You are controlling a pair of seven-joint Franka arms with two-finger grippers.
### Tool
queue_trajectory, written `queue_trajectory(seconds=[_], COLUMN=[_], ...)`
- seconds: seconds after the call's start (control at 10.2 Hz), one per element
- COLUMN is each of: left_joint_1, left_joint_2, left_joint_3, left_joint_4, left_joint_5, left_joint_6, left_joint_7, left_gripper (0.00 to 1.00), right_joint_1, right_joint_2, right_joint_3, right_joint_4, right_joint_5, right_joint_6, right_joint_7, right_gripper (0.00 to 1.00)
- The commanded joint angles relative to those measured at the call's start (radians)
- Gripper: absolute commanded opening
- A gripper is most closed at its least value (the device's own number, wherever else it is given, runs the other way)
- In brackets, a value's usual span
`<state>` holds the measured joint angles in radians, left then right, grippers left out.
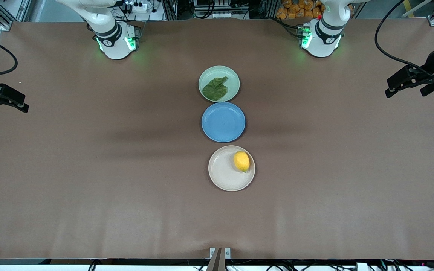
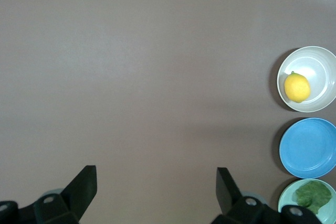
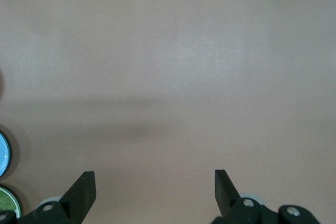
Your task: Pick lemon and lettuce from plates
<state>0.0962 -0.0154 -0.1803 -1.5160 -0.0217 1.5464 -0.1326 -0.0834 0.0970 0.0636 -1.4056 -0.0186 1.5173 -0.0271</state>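
The lemon (image 1: 241, 161) is seen on the beige plate (image 1: 222, 173), nearest the bench's (image 1: 89, 169) front edge; the lettuce (image 1: 215, 89) is seen on the green plate (image 1: 233, 76), nearest the robots' edge. A blue plate (image 1: 223, 122) is set between them. The left end effector (image 2: 156, 190) and the right end effector (image 3: 155, 191) are held apart over the bench's two ends.

We see the table (image 1: 89, 169) evenly and softly lit from overhead, with no harsh glare. Broad, faint shadow bands cross it beside the blue plate (image 1: 223, 122), and darker patches spread near the arm bases. Green lamps on the bases tint the cloth around them. The lemon (image 1: 241, 161) looks bright and crisp. In both wrist views the tabletop appears paler and hazier, with one dim shadow stripe.
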Motion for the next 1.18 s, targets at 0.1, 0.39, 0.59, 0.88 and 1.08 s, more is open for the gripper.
queue_trajectory(seconds=[0.1, 0.39, 0.59, 0.88, 1.08], left_joint_1=[0.004, -0.012, -0.062, -0.168, -0.232], left_joint_2=[-0.001, 0.011, 0.075, 0.191, 0.280], left_joint_3=[-0.001, -0.004, -0.048, -0.056, -0.056], left_joint_4=[0.014, 0.011, 0.011, 0.011, 0.011], left_joint_5=[-0.010, -0.011, -0.007, -0.012, -0.014], left_joint_6=[-0.017, -0.013, 0.086, 0.298, 0.430], left_joint_7=[0.028, 0.033, 0.012, -0.040, -0.122], left_gripper=[1.00, 1.00, 1.00, 1.00, 1.00], right_joint_1=[0.001, -0.002, -0.003, -0.003, -0.006], right_joint_2=[0.000, 0.000, 0.000, 0.003, 0.004], right_joint_3=[0.004, 0.004, 0.004, 0.004, 0.004], right_joint_4=[0.001, 0.001, 0.001, 0.001, -0.001], right_joint_5=[-0.011, -0.009, -0.011, -0.011, -0.011], right_joint_6=[0.004, 0.004, 0.004, 0.004, 0.003], right_joint_7=[-0.004, -0.002, -0.002, -0.002, -0.004], right_gripper=[1.00, 1.00, 1.00, 1.00, 1.00])
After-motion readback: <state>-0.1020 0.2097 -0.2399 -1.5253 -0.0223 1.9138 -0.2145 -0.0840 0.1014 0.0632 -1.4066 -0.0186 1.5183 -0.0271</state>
